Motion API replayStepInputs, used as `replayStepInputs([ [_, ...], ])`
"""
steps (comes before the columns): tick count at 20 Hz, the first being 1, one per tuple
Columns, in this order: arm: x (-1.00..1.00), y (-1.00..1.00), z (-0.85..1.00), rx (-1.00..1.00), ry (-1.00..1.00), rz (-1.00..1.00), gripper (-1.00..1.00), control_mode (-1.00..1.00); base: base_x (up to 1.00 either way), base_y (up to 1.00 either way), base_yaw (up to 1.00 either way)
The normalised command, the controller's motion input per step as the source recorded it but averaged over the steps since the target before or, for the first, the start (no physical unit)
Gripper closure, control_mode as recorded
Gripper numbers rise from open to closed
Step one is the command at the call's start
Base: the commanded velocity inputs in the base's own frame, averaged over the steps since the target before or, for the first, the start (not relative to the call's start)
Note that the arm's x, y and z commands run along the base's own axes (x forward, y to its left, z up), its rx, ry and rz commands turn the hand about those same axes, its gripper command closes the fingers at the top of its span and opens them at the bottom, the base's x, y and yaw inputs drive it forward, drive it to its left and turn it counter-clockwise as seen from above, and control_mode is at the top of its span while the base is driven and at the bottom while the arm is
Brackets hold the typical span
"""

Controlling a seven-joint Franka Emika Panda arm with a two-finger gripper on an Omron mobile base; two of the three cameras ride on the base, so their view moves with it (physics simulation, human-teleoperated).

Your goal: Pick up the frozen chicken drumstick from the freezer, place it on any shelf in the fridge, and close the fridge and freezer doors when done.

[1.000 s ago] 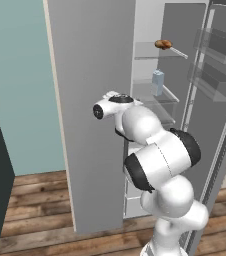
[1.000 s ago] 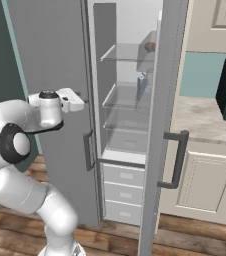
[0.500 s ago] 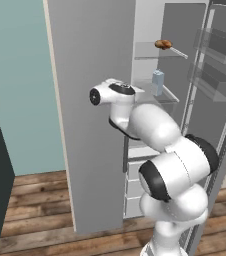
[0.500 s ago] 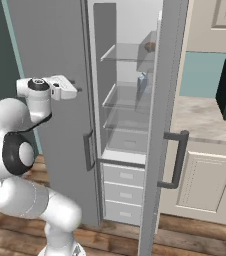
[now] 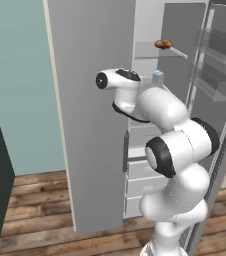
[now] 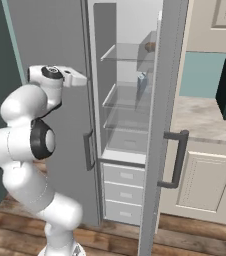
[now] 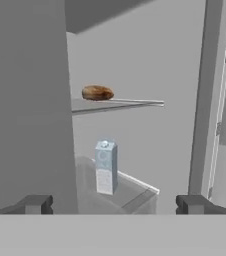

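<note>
The gripper (image 7: 113, 202) is wide open and holds nothing. The drumstick (image 7: 97, 92) lies on the upper glass shelf (image 7: 135, 103) of the fridge (image 6: 130, 90), near its right edge. A carton (image 7: 105, 166) stands on the shelf below. Only the right door stands open.

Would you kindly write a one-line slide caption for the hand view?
Open gripper faces the fridge, where the chicken drumstick lies on an upper glass shelf above a pale blue carton.

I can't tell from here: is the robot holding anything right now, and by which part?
Nothing is held. The gripper is open and empty; the drumstick lies on a glass shelf in the fridge.
</note>
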Motion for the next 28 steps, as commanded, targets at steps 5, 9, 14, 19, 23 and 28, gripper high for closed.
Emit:
replayStepInputs([
  [5,-0.07,0.0,0.53,0.05,0.08,0.0,-1.0,-1.0,0.0,0.0,0.0],
  [9,-1.0,-0.05,0.81,0.08,0.05,0.03,-1.0,-1.0,0.0,0.0,0.0],
  [14,-1.0,-0.14,0.09,0.05,0.01,0.08,-1.0,-1.0,0.0,0.0,0.0],
  [19,-1.0,-0.21,-0.03,0.08,0.07,0.03,-1.0,-1.0,0.0,0.0,0.0],
  [23,-1.0,-0.2,-0.06,0.1,0.15,0.0,-1.0,-1.0,0.0,0.0,0.0],
  [28,-1.0,-0.22,0.0,0.11,0.21,0.01,-1.0,-1.0,0.0,0.0,0.0],
])
